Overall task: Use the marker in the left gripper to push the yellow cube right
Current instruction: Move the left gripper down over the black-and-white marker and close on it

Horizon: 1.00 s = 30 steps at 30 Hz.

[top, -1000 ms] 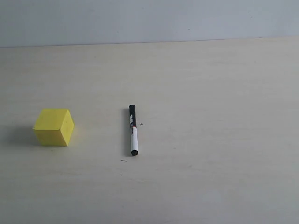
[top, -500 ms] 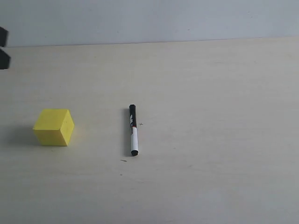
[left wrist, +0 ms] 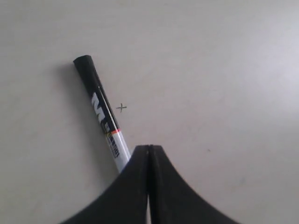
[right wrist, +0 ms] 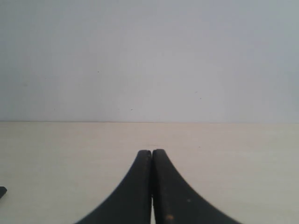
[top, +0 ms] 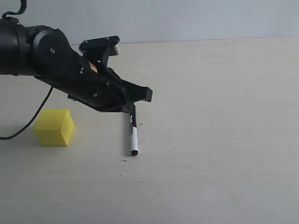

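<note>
The yellow cube (top: 53, 127) sits on the table at the left. The marker (top: 133, 135) lies flat near the middle, white barrel end toward the camera, and nothing holds it. My left gripper (top: 146, 94) reaches in from the left and hangs over the marker's black cap end, covering it in the exterior view. In the left wrist view the left gripper (left wrist: 149, 148) is shut and empty, and its fingers cover the white end of the marker (left wrist: 100, 109). My right gripper (right wrist: 152, 152) is shut on nothing and does not show in the exterior view.
The pale table (top: 219, 140) meets a grey wall (top: 187, 18) at the back. A black cable (top: 29, 123) from the left arm hangs down beside the cube's left side. A small pencilled cross (left wrist: 121, 108) marks the table next to the marker.
The left arm has swung in from the left edge and now reaches over the marker's cap end. Marker and cube have not moved.
</note>
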### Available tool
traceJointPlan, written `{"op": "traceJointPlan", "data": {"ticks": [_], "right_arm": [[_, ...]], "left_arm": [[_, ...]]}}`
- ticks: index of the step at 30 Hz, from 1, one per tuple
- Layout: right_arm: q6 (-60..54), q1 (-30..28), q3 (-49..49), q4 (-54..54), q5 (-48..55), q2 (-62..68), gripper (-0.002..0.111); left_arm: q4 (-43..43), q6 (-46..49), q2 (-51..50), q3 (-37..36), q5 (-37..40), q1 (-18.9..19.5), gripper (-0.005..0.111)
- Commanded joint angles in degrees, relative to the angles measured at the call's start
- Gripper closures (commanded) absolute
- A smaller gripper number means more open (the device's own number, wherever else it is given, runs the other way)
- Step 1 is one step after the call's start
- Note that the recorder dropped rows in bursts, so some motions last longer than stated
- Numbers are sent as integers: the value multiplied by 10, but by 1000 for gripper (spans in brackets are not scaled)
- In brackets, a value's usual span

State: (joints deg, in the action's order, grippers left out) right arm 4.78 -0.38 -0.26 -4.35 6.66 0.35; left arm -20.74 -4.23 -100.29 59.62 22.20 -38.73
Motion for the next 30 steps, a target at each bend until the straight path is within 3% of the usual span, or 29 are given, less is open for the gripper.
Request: {"op": "traceJointPlan", "data": {"ticks": [1, 5, 10, 12, 22, 28, 30], "right_arm": [[0, 0, 3, -1, -3, -4, 108], [0, 0, 3, -1, -3, -4, 108], [0, 0, 3, -1, -3, -4, 108], [0, 0, 3, -1, -3, -4, 108], [0, 0, 3, -1, -3, -4, 108], [0, 0, 3, -1, -3, -4, 108], [0, 0, 3, -1, -3, -4, 108]], "left_arm": [[-6, -5, -29, 58, 46, -3, 99], [35, -50, -72, 142, 153, -9, 82], [196, -201, -130, 224, 267, -29, 80], [217, -223, -147, 240, 284, -33, 80], [166, -216, -198, 272, 294, -33, 79], [155, -253, -217, 272, 301, -30, 48], [155, -268, -221, 272, 305, -29, 46]]}}
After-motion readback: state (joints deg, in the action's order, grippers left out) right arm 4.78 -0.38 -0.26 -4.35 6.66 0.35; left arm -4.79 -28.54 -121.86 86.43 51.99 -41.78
